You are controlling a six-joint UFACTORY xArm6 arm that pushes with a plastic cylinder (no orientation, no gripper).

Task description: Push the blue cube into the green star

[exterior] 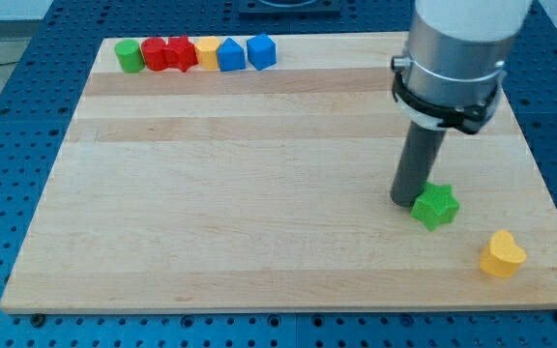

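The green star lies on the wooden board at the view's right, low down. My tip stands right at the star's left side, touching or nearly touching it. The blue cube sits far off at the view's top, at the right end of a row of blocks along the board's top edge.
The row at the top holds, from left to right, a green cylinder, a red block, a red star-like block, a yellow block and a blue pointed block. A yellow heart lies below and right of the green star.
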